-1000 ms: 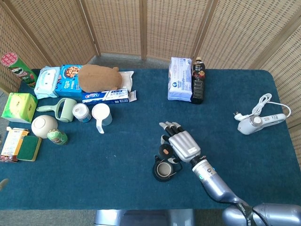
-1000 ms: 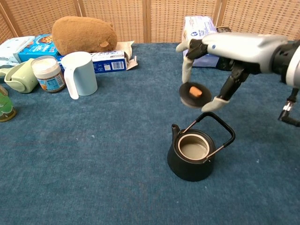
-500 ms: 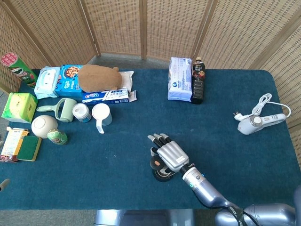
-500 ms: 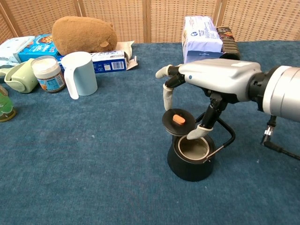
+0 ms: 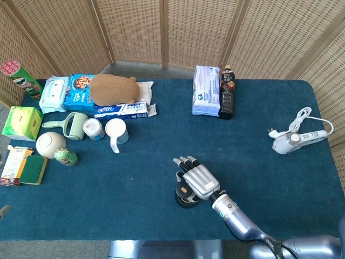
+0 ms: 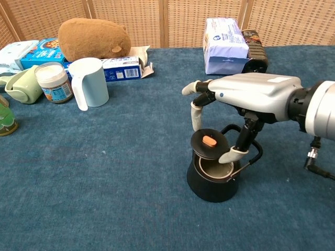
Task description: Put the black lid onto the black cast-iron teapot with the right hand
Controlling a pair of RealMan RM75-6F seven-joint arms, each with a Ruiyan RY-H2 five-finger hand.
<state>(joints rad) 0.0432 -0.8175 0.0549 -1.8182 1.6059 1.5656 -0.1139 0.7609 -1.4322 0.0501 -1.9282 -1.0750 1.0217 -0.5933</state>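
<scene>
The black cast-iron teapot [image 6: 212,183] stands on the blue cloth near the front, its wire handle raised behind it. My right hand [image 6: 246,97] hovers over the teapot and holds the black lid [image 6: 209,143], which has an orange knob, between thumb and a finger. The lid sits tilted just above the pot's open mouth, covering its left part; beige inside of the pot shows to the right. In the head view my right hand [image 5: 197,179] hides the right part of the teapot [image 5: 183,197]. Of my left hand only a fingertip shows, at the left edge of the head view.
A pale blue mug [image 6: 89,81], a jar [image 6: 52,82] and a brown plush [image 6: 94,37] stand at the back left. A tissue pack [image 6: 225,45] and dark bottle [image 5: 227,91] are behind the teapot. A white device with cord [image 5: 295,139] lies far right.
My right hand has carried the lid from up behind the teapot down and over its mouth. The lid now sits lower and nearly level at the opening.
</scene>
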